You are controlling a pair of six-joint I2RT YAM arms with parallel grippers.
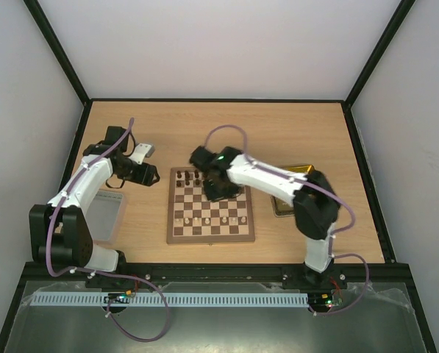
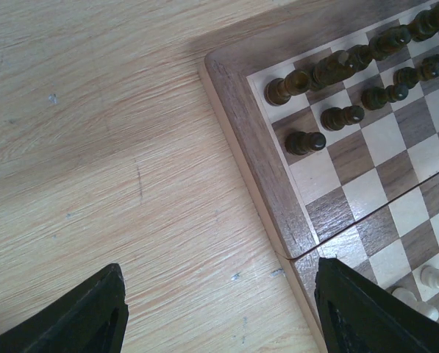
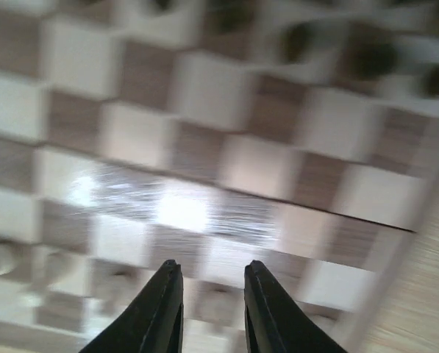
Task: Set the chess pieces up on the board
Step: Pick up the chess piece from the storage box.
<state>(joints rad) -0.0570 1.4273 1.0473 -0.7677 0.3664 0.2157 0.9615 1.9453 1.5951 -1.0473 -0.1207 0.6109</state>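
The board point(image 1: 210, 229) lies in the middle of the table. Dark brown pieces point(image 1: 192, 177) stand along its far rows and cream pieces point(image 1: 208, 220) along a near row. My right gripper point(image 1: 218, 190) hovers over the board's far middle; in its blurred wrist view it point(image 3: 213, 273) is open and empty above the squares point(image 3: 204, 95). My left gripper point(image 1: 154, 175) is off the board's far left corner. In its wrist view it point(image 2: 219, 294) is open wide and empty over bare table, with the board's edge point(image 2: 256, 162) and dark pieces point(image 2: 305, 142) to the right.
A grey translucent lid point(image 1: 107, 215) lies at the left by the left arm. A shiny yellow tray point(image 1: 282, 204) sits right of the board, partly under the right arm. A small white bracket is fixed to the left gripper.
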